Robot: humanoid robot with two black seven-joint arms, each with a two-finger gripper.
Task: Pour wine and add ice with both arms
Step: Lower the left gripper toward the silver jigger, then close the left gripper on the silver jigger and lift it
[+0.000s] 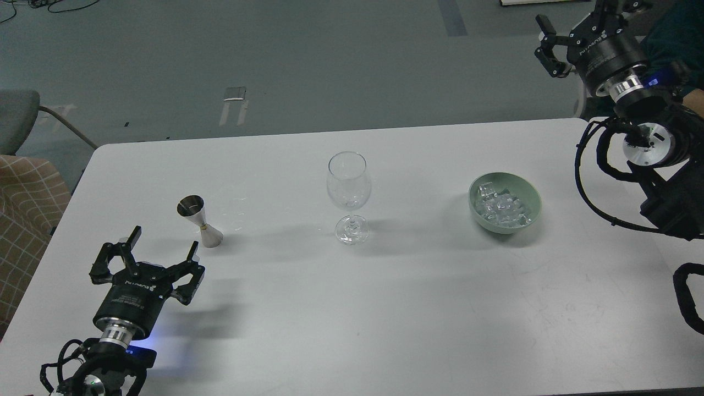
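An empty clear wine glass stands upright at the middle of the white table. A steel jigger stands to its left. A pale green bowl to the right holds a pile of clear ice cubes. My left gripper is open and empty, low over the table just below and left of the jigger. My right gripper is raised beyond the table's far right corner, up and right of the bowl; one finger shows, the other runs off the top edge. No wine bottle is in view.
A chair with a checked cushion stands off the table's left edge. The right arm's black cables loop over the table's right side. Grey floor lies beyond the far edge.
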